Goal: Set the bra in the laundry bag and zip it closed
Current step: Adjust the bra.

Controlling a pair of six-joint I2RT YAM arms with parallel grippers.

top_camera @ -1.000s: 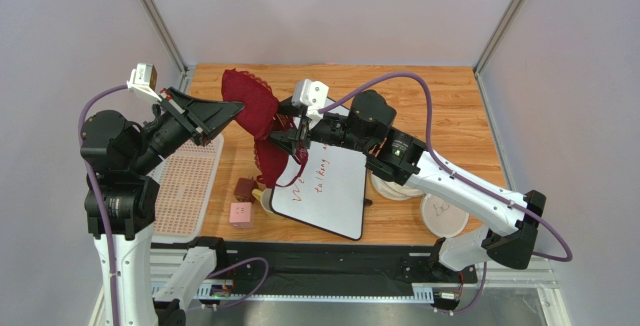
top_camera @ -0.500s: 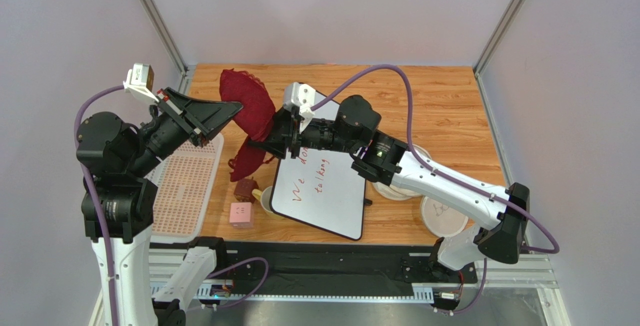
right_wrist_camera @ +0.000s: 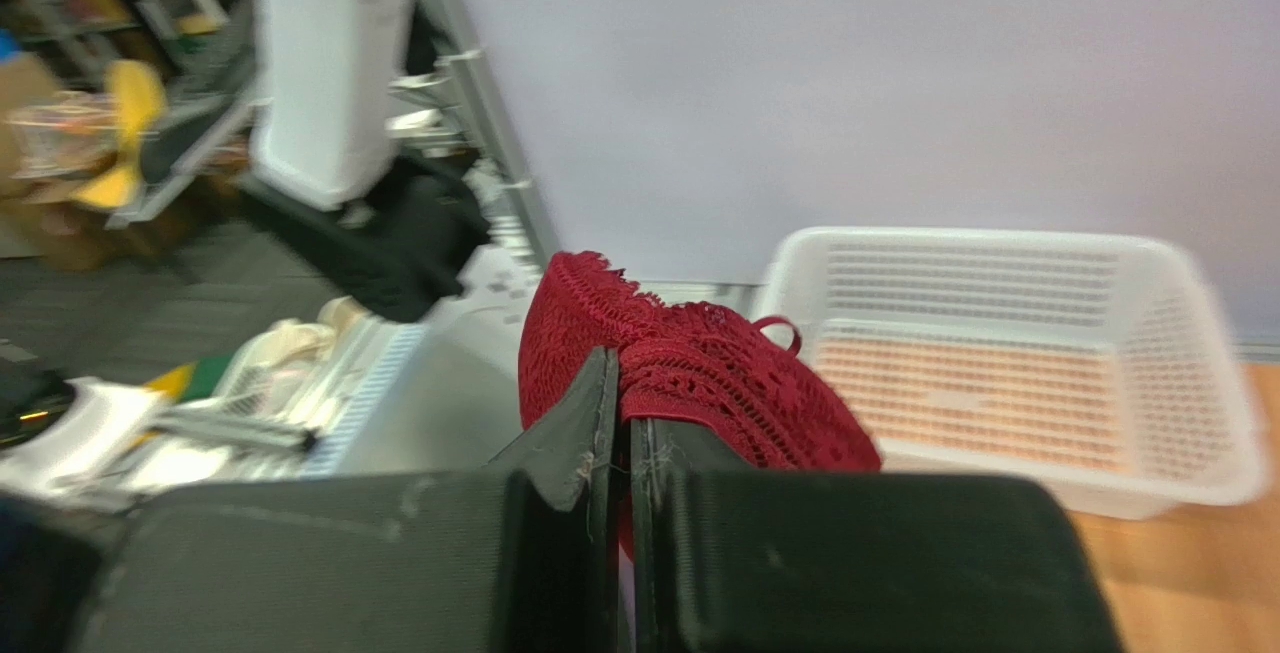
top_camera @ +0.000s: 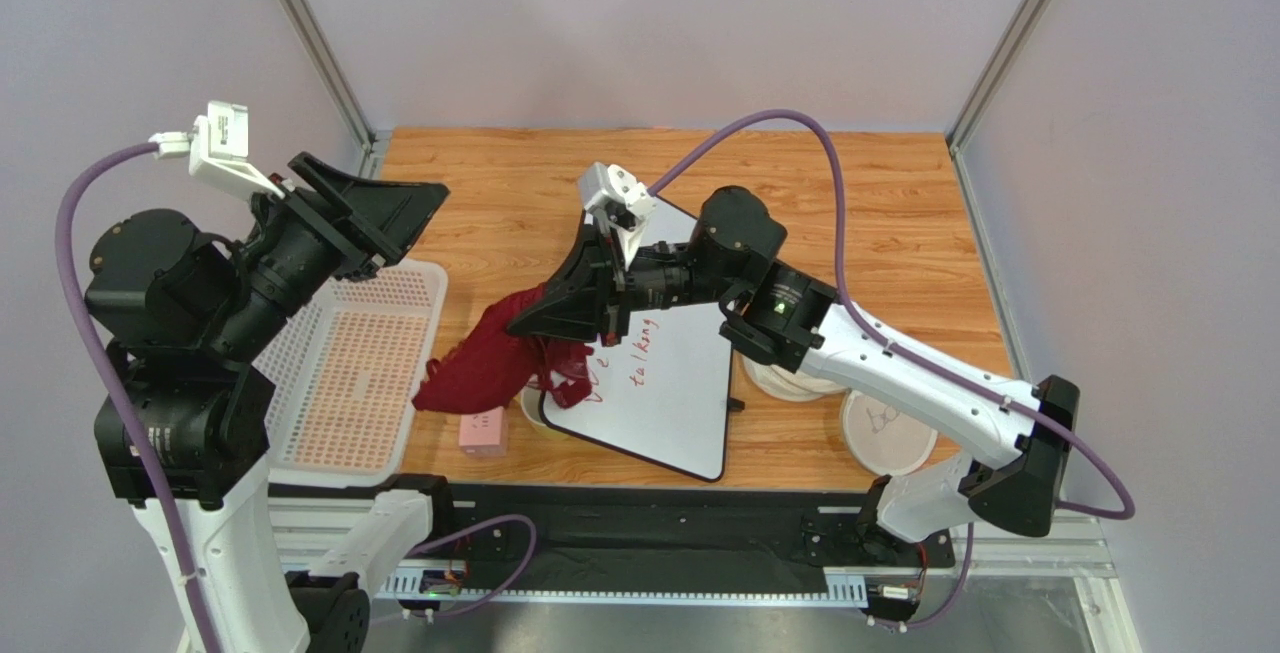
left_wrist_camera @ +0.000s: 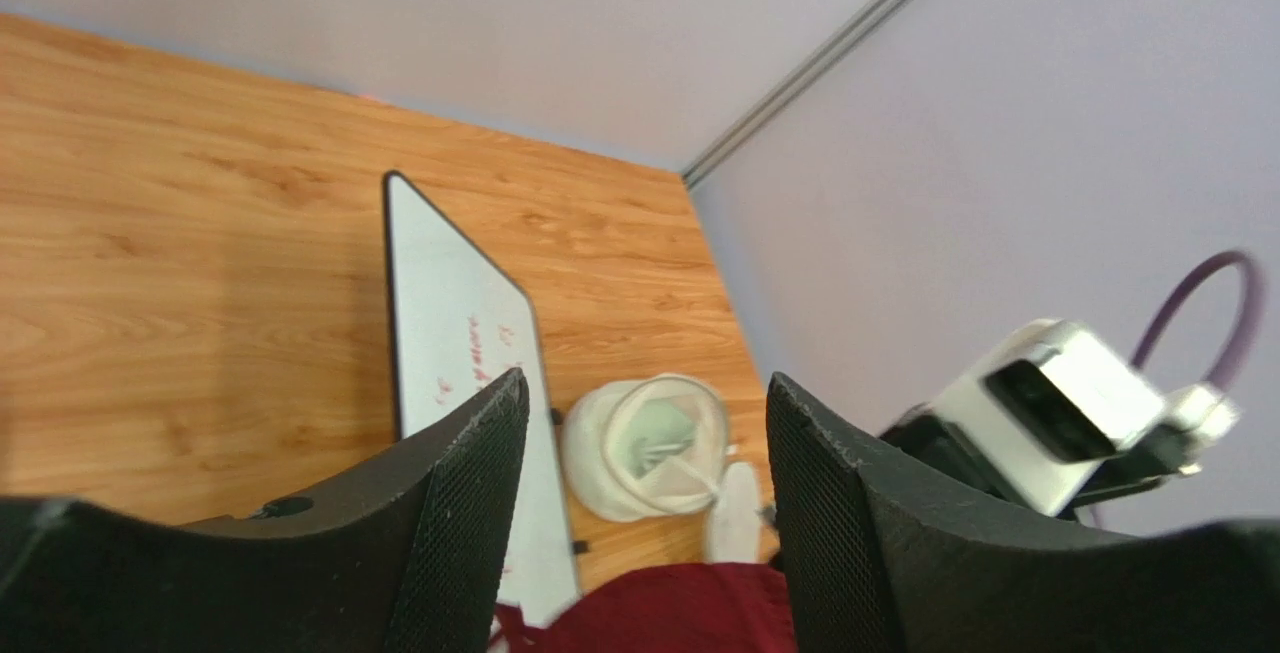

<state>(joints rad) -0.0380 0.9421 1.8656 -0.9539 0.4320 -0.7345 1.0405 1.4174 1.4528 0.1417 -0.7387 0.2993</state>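
Top external view, entries from left to right.

- Left gripper [top_camera: 409,221]: black, two-fingered, and raised above the far-left part of the light wooden desk [top_camera: 902,233]. Its fingers [left_wrist_camera: 466,518] were spread with nothing between them. The left wrist view showed the whiteboard, the laundry bag and part of the bra through the gap.
- White perforated plastic basket [top_camera: 428,286]: rectangular, and stood at the desk's left edge below the left gripper.
- Dark red lace bra [top_camera: 478,371]: hung in a loose bunch from the right gripper, between the basket's near-right corner and the whiteboard. It was outside the laundry bag and well apart from it. Whether its lower end touched the desk could not be told.
- Small pink box [top_camera: 483,436]: sat at the near edge of the desk, just below the hanging bra in the top view.
- Right gripper [top_camera: 529,326]: black, and reached leftward over the whiteboard. In the right wrist view its fingers were pressed together, pinching a fold of the bra's lace, with the basket behind.
- White rectangular whiteboard [top_camera: 669,383]: black-framed with red handwriting, and lay flat at the centre of the desk.
- Small round white mesh laundry bag [top_camera: 784,380]: sat just beside the whiteboard's right edge, largely hidden under the right arm. In the left wrist view it stood upright with its top open.
- White disc lid [top_camera: 887,433]: bore a small dark mark and lay flat to the right of the bag. Whether it was attached to the bag could not be told.
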